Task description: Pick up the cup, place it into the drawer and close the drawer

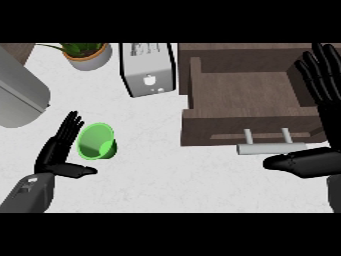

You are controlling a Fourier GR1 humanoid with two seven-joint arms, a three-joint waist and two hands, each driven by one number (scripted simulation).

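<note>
Your cup [98, 142] sits on the white table [174, 176], left of the middle, green, with its mouth showing toward the upper left; it stands upright. Your left hand [58, 150] lies just beside it on the left, released, fingers straight and pointing up past the cup's rim, thumb out to the right below the cup. You cannot tell whether the fingers touch the rim.

To the right of the cup there is a bare stretch of table that runs to the drawer [232, 125], which stands pulled out with its wooden floor showing. Its front panel faces you, and the pale bar handle [272, 148] sticks out below that panel on two posts.

Your right hand [326, 107] is at the view's right edge, resting, fingers straight and up, holding nothing. It covers the drawer's right wall and the right end of the front panel; its thumb points left, close to the handle's right end.

Above the cup, a white toaster [149, 67] stands just beside the drawer's left wall. A potted plant [88, 52] is cut off by the top edge. A large grey body [10, 95] fills the left edge; what it is you cannot make out.
</note>
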